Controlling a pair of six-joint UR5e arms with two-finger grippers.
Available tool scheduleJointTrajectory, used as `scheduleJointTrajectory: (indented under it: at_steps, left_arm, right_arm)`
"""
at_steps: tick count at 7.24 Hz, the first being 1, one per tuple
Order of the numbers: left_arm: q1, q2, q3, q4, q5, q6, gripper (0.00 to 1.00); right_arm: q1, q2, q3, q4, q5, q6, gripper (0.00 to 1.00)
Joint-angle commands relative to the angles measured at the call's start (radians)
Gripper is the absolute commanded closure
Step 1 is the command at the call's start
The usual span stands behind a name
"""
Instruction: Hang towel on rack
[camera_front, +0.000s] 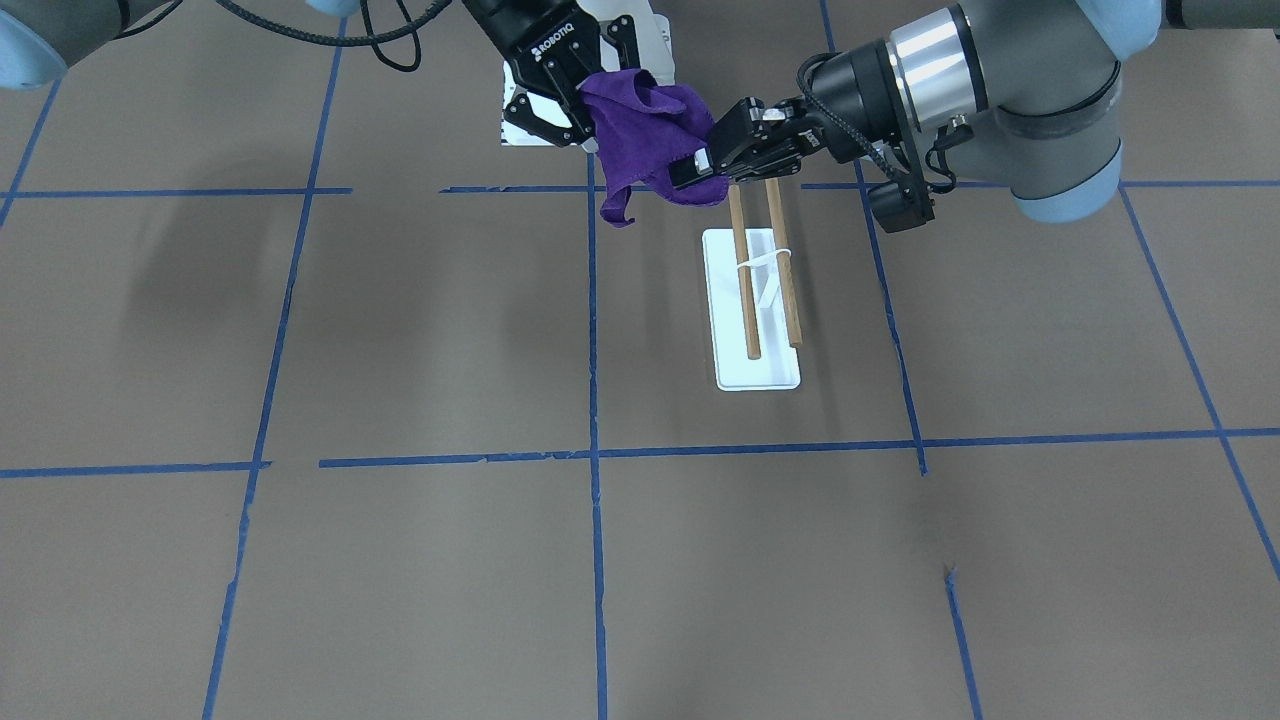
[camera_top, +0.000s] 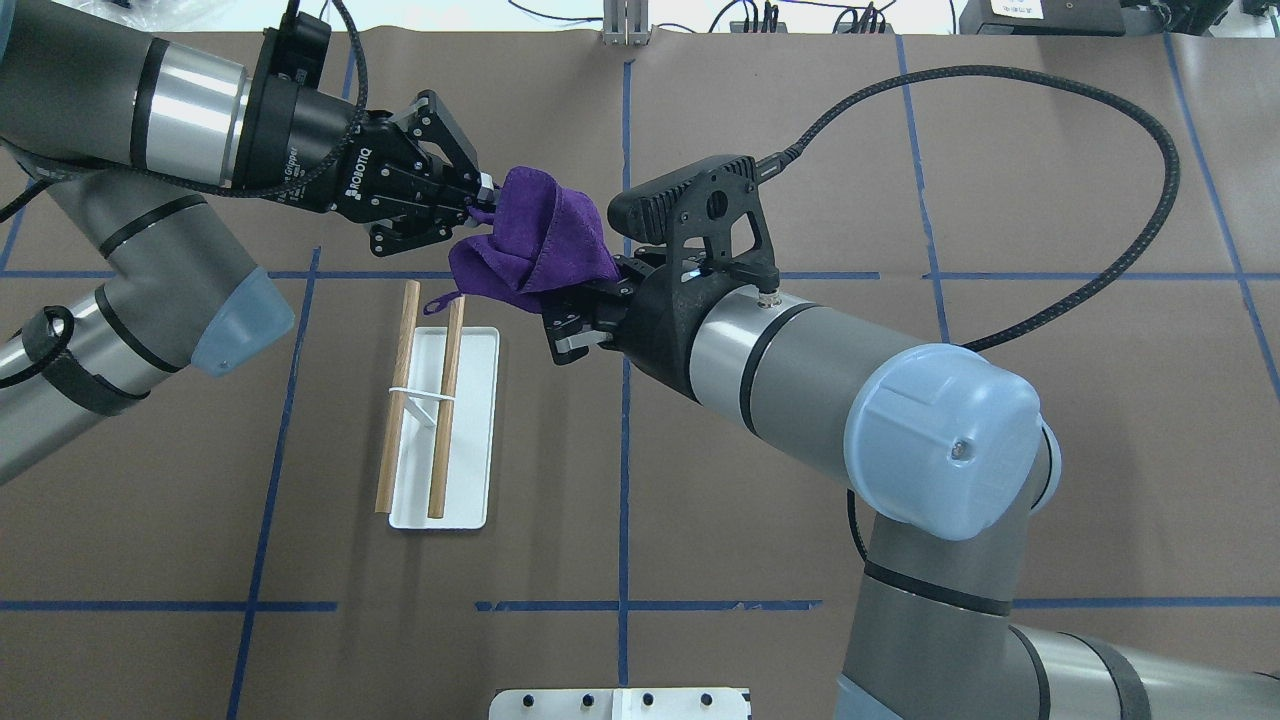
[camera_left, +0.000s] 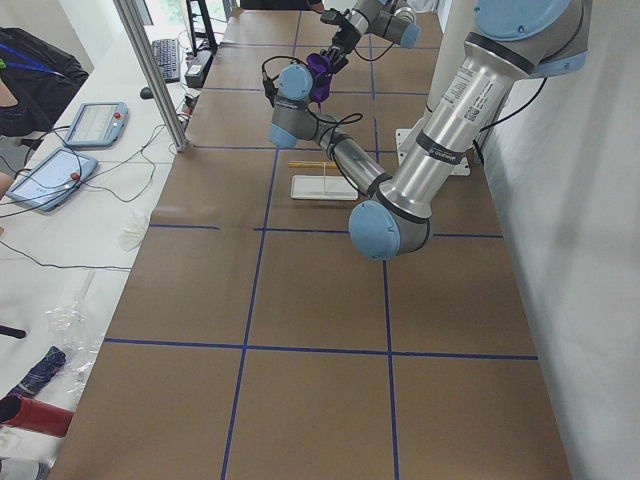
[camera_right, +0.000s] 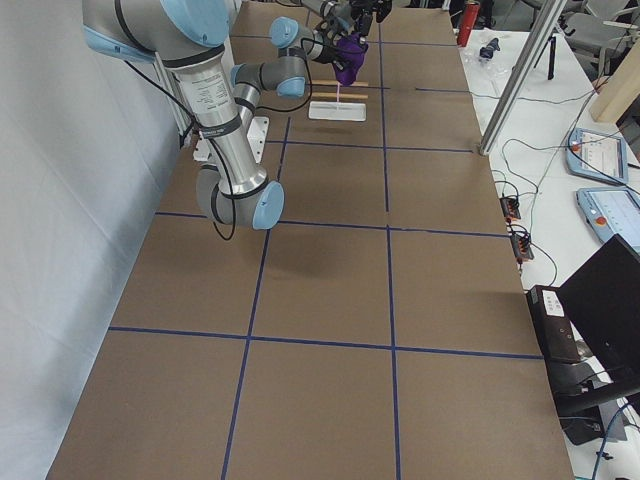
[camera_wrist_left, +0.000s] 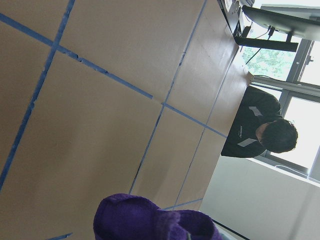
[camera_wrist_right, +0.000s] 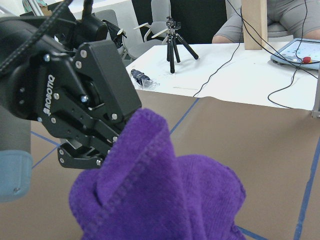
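Note:
The purple towel (camera_top: 535, 245) hangs bunched in the air between my two grippers, above the table just beyond the rack's end. My left gripper (camera_top: 478, 200) is shut on its left corner, also seen in the front view (camera_front: 700, 165). My right gripper (camera_top: 562, 318) is shut on its other side, also seen in the front view (camera_front: 588, 108). The towel's small loop (camera_top: 441, 303) dangles near the dowel tips. The rack (camera_top: 425, 400) stands bare: two brown dowels on a white base plate (camera_top: 472, 440). The right wrist view shows the towel (camera_wrist_right: 165, 195) close up with the left gripper (camera_wrist_right: 112, 146) pinching it.
The brown table is marked with blue tape lines (camera_top: 625, 450). The white robot pedestal plate (camera_top: 620, 702) sits at the near edge. Tablets (camera_left: 95, 122) and cables lie on the side table. A person (camera_wrist_left: 260, 130) sits past the far edge.

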Motion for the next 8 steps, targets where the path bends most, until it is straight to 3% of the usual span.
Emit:
scheduleJointTrajectory:
  at_steps: [1,3,4,6,7,8]
  left_arm:
    - [-0.001,0.004,0.000,0.001,0.000,0.001,1.00]
    - [-0.003,0.006,0.000,0.001,0.000,-0.001,1.00]
    - [-0.004,0.006,0.000,0.002,0.000,-0.001,1.00]
    - [-0.007,0.004,-0.008,0.005,0.001,-0.001,1.00]
    - [-0.007,0.003,-0.021,0.008,0.005,-0.004,1.00]
    - [-0.006,-0.002,-0.055,0.051,0.011,-0.004,1.00]
  right_arm:
    - [0.001,-0.013,0.008,0.003,0.006,0.016,0.00]
    - [0.005,-0.074,0.064,-0.006,0.016,0.003,0.00]
    - [0.007,-0.185,0.177,-0.007,0.048,-0.019,0.00]
    - [0.011,-0.378,0.313,-0.007,0.106,-0.020,0.00]
    - [0.048,-0.478,0.366,-0.007,0.152,-0.020,0.00]
    - [0.168,-0.560,0.385,-0.007,0.281,-0.023,0.00]
